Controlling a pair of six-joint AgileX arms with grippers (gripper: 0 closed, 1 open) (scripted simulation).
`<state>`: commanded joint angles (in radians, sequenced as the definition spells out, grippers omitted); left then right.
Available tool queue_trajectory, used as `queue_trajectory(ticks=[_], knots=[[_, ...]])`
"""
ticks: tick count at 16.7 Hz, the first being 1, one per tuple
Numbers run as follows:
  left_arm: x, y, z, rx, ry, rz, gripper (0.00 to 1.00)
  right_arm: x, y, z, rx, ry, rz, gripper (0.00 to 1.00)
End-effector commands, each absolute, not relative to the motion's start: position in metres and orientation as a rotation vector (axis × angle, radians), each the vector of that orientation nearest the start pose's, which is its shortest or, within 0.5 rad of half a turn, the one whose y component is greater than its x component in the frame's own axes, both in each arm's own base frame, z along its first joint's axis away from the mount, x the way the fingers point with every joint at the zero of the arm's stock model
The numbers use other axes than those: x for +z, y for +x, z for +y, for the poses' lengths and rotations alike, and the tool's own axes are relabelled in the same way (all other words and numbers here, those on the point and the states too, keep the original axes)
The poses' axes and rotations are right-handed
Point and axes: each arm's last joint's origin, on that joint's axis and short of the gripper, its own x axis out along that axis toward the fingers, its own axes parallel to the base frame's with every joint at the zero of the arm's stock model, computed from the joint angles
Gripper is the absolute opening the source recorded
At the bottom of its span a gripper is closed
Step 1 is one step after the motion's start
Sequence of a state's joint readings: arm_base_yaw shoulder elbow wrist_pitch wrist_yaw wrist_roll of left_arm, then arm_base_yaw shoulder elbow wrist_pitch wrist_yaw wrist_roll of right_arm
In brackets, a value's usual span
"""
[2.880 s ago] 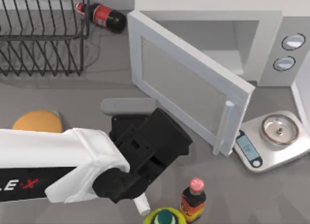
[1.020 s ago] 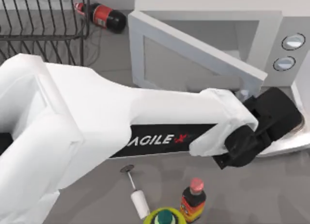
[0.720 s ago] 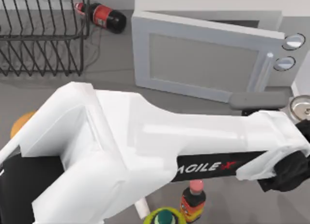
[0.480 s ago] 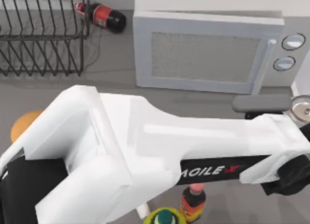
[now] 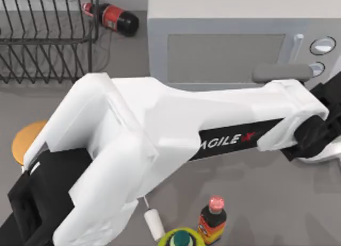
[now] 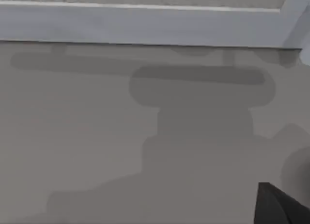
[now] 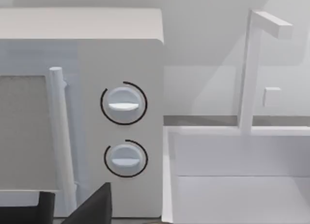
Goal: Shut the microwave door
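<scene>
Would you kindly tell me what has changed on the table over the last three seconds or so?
The microwave door has swung from wide open to flush against the microwave, pushed shut by the left arm, which swept from the table's left across to the right; its gripper now sits below the knobs. The cola bottle, rack and sauce bottle stayed put.

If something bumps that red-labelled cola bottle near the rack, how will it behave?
The cola bottle lies on its side by the dish rack, so it would probably roll rather than tip. It looks like a small plastic bottle, likely light and easy to shove. Its round body seems smooth, so it may slip from a pinch.
</scene>
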<state>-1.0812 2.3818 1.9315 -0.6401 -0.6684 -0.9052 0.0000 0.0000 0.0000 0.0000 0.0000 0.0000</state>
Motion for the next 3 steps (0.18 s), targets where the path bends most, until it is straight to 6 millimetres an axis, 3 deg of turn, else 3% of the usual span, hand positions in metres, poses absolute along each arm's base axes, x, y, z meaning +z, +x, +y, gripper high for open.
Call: queue_trajectory(ticks=[3], knots=[[0.138, 0.285, -0.432, -0.001, -0.009, 0.775, 0.0, 0.16, 0.106, -0.001, 0.0, 0.0, 0.0, 1.0]])
